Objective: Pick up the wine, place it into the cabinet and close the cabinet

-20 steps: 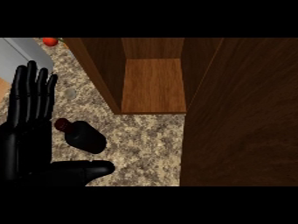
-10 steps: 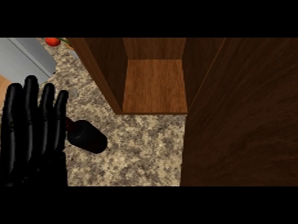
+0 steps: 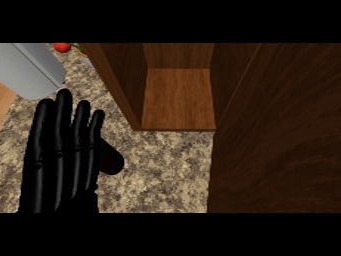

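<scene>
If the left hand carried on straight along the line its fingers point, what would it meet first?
The left hand has straight fingers pointing up the view. Just ahead of the fingertips lies the grey appliance, so that looks like the first contact, though the height gap is unclear. The wine bottle sits beside the hand, off that line.

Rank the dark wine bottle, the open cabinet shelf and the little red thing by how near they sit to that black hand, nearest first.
From the left hand:
1. Wine bottle, right beside the fingers, partly hidden by them.
2. Cabinet shelf, up and to the right.
3. Red thing, at the far top edge.
</scene>
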`<act>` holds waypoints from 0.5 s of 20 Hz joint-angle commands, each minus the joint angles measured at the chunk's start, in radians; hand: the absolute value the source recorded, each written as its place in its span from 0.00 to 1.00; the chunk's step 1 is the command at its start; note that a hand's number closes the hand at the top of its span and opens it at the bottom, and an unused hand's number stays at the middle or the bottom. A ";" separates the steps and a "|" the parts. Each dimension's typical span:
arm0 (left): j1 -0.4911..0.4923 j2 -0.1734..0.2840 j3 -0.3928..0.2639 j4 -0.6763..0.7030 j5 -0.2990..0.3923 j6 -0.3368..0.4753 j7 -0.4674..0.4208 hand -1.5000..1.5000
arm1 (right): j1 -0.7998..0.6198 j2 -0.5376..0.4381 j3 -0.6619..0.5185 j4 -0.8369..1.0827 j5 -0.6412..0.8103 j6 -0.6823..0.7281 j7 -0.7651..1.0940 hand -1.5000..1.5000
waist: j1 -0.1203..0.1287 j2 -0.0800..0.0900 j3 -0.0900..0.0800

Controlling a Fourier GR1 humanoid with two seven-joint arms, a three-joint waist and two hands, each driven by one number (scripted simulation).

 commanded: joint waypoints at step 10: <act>-0.199 0.000 -0.064 -0.111 -0.368 -0.060 0.398 0.00 | -0.020 0.021 0.058 -0.050 0.033 -0.040 0.062 0.00 | 0.006 -0.005 0.000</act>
